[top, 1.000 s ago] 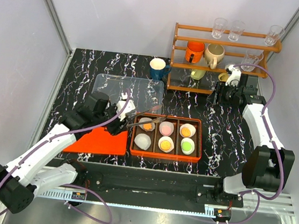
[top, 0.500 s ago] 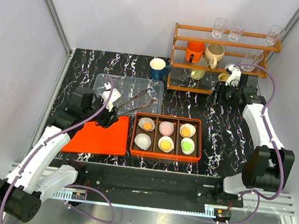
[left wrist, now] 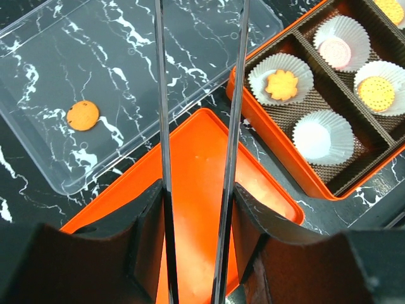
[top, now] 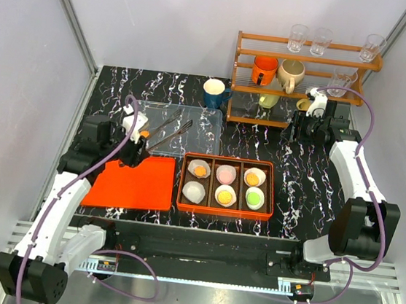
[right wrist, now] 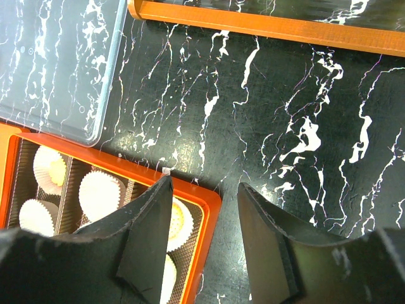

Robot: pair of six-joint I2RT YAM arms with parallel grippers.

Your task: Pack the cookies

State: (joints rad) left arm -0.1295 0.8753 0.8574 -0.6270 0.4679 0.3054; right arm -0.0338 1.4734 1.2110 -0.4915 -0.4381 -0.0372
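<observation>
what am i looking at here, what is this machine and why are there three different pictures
These are two robot arms bolted at the near edge of a marble-patterned table. The wide picture is taken from above and behind them. The other two come from a small camera on each wrist, looking past that arm's own fingers.

The left gripper holds a pair of thin metal tongs, and nothing shows between their tips. The right gripper is open and empty, near a wooden rack.

On the table is an orange box with six paper liners. Five hold cookies and one empty liner has none. Beside the box are an orange lid and a clear tray with one orange cookie lying on it.
</observation>
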